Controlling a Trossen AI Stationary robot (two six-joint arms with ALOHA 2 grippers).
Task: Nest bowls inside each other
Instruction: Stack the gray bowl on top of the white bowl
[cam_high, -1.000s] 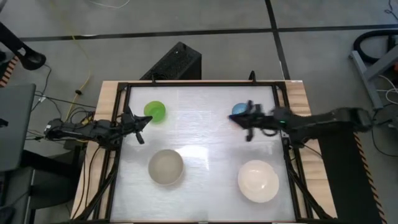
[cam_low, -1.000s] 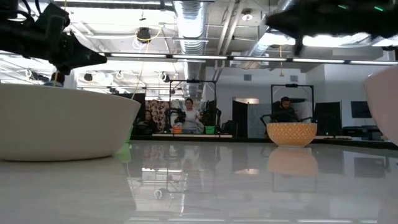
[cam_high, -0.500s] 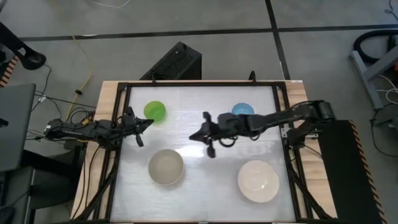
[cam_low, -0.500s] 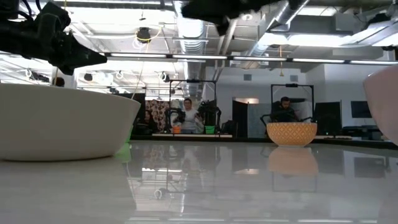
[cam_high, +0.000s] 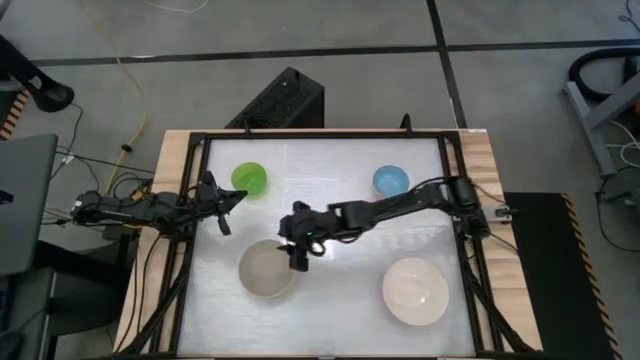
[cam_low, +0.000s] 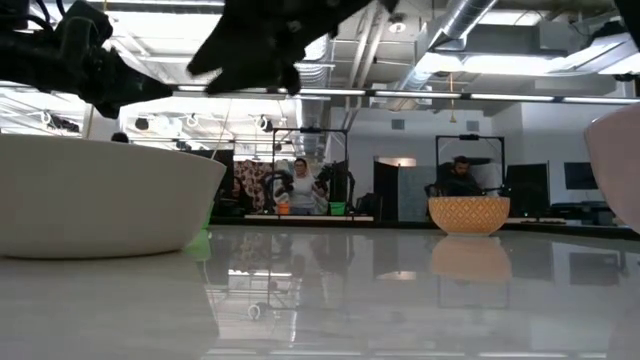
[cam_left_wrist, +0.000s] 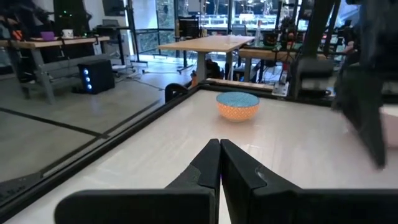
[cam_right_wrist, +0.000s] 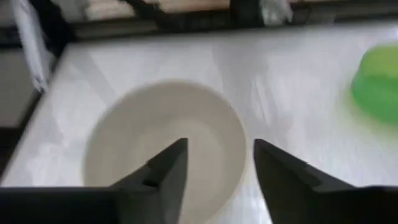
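Four bowls stand apart on the white table: a green bowl (cam_high: 249, 178) far left, a light blue bowl (cam_high: 390, 181) far right, a beige-grey bowl (cam_high: 267, 268) near left and a white-cream bowl (cam_high: 415, 290) near right. My right gripper (cam_right_wrist: 217, 155) is open and tilted downward. It hangs above the far right rim of the beige-grey bowl (cam_right_wrist: 161, 143) with nothing between its fingers. My left gripper (cam_left_wrist: 219, 155) is shut and level at the table's left edge, next to the green bowl and pointing toward the blue bowl (cam_left_wrist: 237, 106).
A black frame (cam_high: 320, 134) runs around the table top. My right arm (cam_high: 400, 205) stretches across the middle of the table from the right edge. In the low view, people and desks show in the room beyond the table.
My right gripper has swept from beside the blue bowl toward the table's left and near edge, across the middle. It now hangs over the beige-grey bowl's rim and has tipped downward. All the bowls have stayed in place.
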